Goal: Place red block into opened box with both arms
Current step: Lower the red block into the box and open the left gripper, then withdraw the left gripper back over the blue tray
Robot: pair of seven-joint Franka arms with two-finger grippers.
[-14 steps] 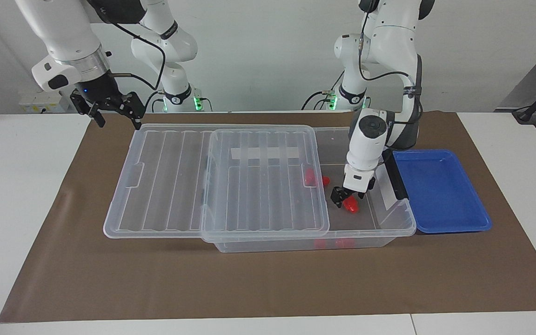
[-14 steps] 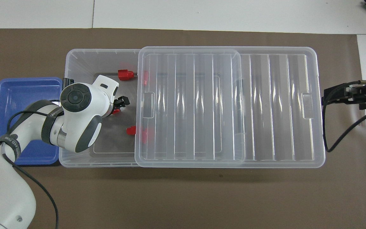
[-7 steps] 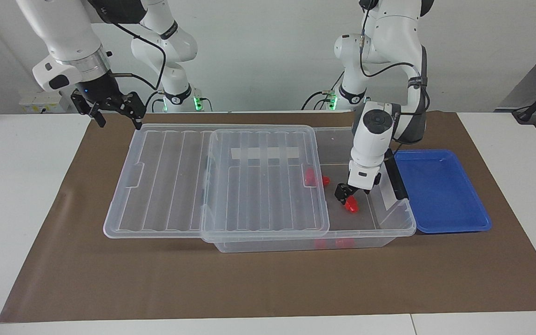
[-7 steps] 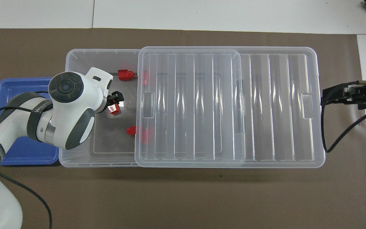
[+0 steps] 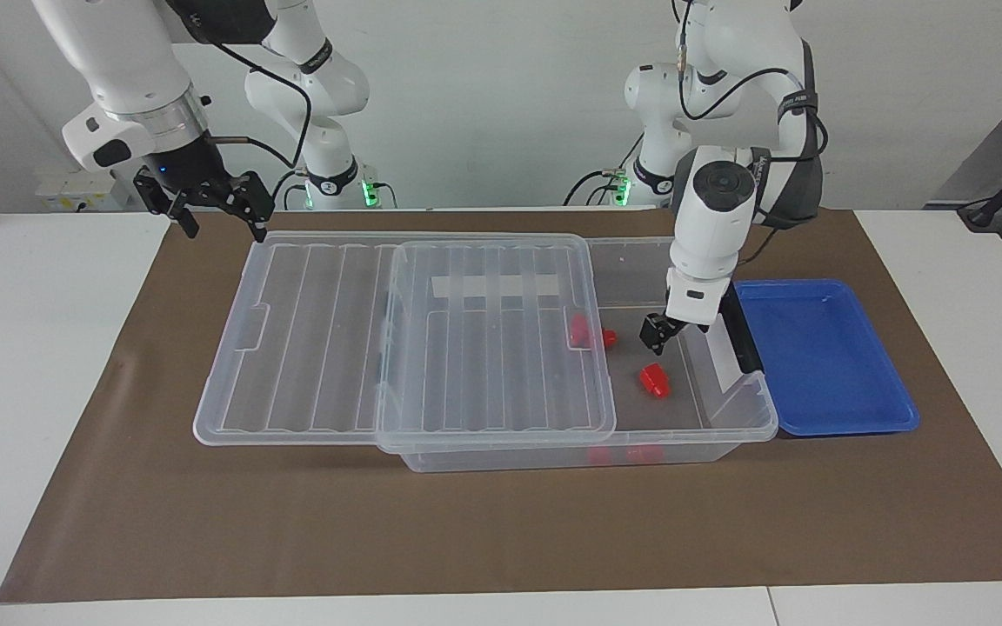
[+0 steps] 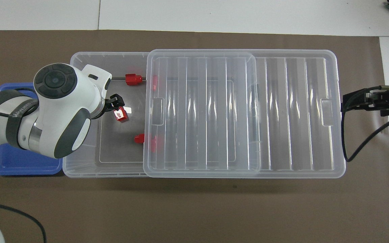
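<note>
Risen since a second ago, the left gripper (image 5: pixel 659 335) now hangs with its jaws spread and holding nothing above the red block (image 5: pixel 654 381), which lies on the floor of the box (image 5: pixel 749 423), in its uncovered part at the left arm's end. Four more blocks (image 6: pixel 133 79) sit in the box near the lid (image 5: pixel 310 335), which covers the rest and overhangs the right arm's end. There the right gripper (image 5: pixel 218 209) waits in the air, jaws wide

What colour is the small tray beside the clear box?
Blue; the tray shows best in the facing view.
</note>
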